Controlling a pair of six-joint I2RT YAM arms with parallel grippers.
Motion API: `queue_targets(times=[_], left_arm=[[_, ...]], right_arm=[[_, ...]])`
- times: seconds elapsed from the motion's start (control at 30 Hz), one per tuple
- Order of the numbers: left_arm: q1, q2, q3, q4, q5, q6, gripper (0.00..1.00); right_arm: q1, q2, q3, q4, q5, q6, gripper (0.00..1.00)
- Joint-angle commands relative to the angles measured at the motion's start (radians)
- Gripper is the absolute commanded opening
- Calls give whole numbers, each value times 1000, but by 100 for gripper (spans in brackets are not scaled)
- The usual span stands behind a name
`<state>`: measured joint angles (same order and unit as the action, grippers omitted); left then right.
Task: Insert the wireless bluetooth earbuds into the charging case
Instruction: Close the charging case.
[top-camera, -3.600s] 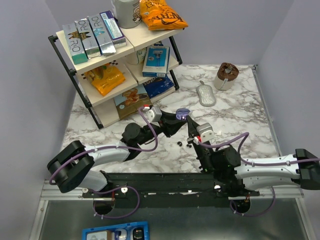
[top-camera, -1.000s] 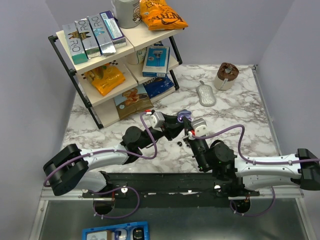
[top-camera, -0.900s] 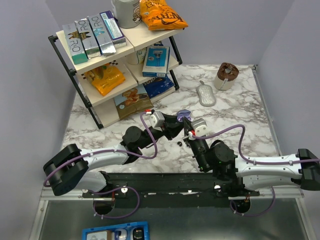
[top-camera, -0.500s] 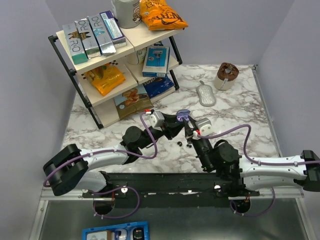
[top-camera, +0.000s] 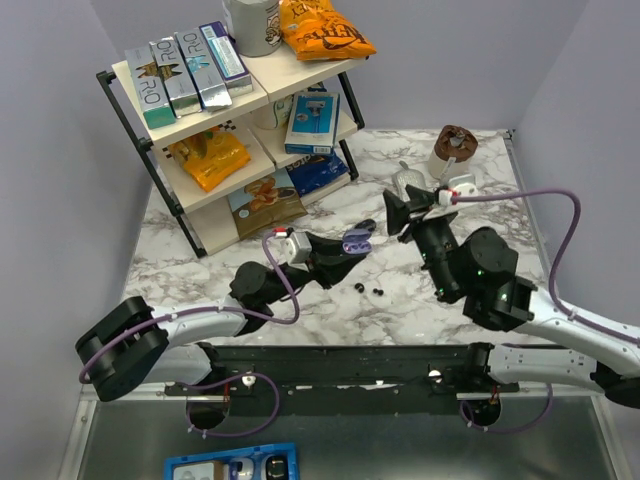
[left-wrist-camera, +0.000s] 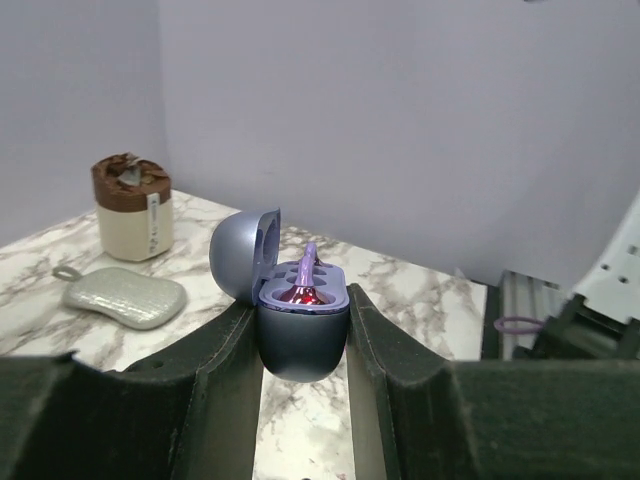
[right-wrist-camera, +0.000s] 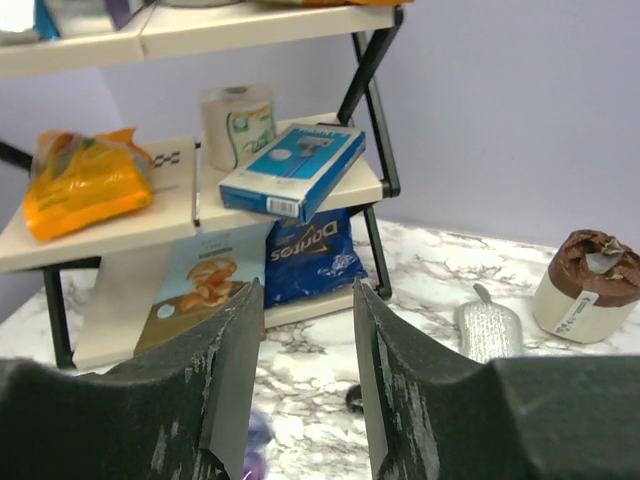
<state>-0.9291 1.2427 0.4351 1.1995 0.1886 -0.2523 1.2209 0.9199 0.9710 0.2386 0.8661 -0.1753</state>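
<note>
Marble table (top-camera: 520, 225), top view: your left gripper (top-camera: 346, 250) sits at frame centre, clamped on the lilac charging case (top-camera: 358, 239), which is held clear of the surface. Two small dark pieces (top-camera: 359, 288) lie on the marble just below it, too small to identify. Your right gripper (top-camera: 397, 220) hangs to the right of the charging case, apart from it, and partly covers the grey pouch (top-camera: 408, 180). The shelf rack (top-camera: 215, 150) fills the upper left.

Left wrist view: both fingers (left-wrist-camera: 215, 350) press the sides of the charging case at frame centre. Its lid is hinged back to the left. One lilac earbud (left-wrist-camera: 306, 272) stands stem-up in the reddish wells. A brown-topped pot (left-wrist-camera: 130, 205) sits at the left edge.

Right wrist view: your right gripper's jaws stand apart with nothing between them. The shelf rack shows through the gap.
</note>
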Motion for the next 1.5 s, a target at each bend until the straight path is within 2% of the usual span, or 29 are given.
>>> queue_targets(times=[0.0,0.03,0.13,0.4,0.53,1.17,1.47], left_arm=[[53,-32,-73,205,250,-155,0],[59,-29,-79,244,326,-200,0],[69,-17,-95,300,380,-234,0],[69,-49,-90,281,384,-216,0],[69,-74,-90,226,379,-185,0],[69,-85,-95,201,273,-133,0],[69,-88,-96,193,229,-113,0]], right_arm=[[-86,13,141,-479,-218,269,55],[-112,26,165,-520,-251,279,57],[-129,79,221,-614,-331,310,58],[-133,160,195,-699,-429,393,58],[-133,165,178,-700,-444,410,58],[-133,140,132,-708,-585,419,56],[-132,129,112,-714,-628,425,50]])
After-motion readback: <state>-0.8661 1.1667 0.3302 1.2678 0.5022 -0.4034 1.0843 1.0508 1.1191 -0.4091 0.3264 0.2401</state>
